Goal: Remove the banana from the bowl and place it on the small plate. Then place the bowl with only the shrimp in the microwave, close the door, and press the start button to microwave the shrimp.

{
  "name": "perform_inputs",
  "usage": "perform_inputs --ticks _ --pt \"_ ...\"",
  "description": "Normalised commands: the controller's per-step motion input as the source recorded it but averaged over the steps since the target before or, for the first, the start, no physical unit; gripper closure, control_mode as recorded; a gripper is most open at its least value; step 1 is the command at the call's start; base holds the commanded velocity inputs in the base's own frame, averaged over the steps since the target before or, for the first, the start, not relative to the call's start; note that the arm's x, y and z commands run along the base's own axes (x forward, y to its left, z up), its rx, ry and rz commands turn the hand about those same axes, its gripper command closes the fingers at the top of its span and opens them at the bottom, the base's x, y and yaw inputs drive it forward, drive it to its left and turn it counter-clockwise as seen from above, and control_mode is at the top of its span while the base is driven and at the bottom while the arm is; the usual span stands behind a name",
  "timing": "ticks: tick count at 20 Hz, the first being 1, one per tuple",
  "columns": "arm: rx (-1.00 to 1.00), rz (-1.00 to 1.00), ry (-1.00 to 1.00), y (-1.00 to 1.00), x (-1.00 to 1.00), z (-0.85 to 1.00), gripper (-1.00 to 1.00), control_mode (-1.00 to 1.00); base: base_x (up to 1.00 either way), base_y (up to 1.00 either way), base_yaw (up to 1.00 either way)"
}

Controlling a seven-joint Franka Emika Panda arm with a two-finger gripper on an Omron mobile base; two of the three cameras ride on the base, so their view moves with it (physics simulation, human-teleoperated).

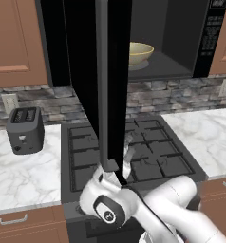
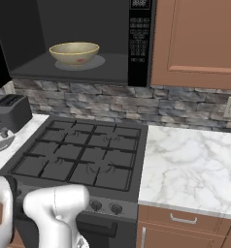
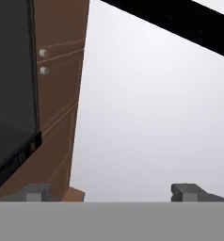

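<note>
Bowl [image 2: 74,53] with shrimp [image 2: 79,60]: upper left of right base view, inside microwave [image 2: 137,43], on turntable. Banana removed. Door [image 1: 103,80]: open, centre frame. Jaws [image 3: 111,192]: wide, empty. Remaining: close door, press start.

Ahead of me the bowl [image 2: 74,53] sits on the round glass turntable [image 2: 95,62] on the floor of the microwave [image 1: 181,42] cavity, a small orange shrimp [image 2: 80,60] showing inside it. Below, the black stove [image 2: 83,155] carries its dark grates with nothing on them. To my left the white marble counter [image 1: 24,173] holds a dark toaster [image 1: 24,129], standing upright near the stone backsplash. To my right a second stretch of marble counter [image 2: 195,164] runs beside the stove, touching its edge.
</note>
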Motion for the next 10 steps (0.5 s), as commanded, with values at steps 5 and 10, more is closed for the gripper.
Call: perform_inputs --ticks 5,10 --pt "-0.12 0.00 0.44 0.58 0.00 -0.66 -1.00 -1.00 0.00 0.00 0.00" --pt "-0.04 0.00 0.31 0.61 0.00 -0.36 -1.00 -1.00 0.00 0.00 0.00"
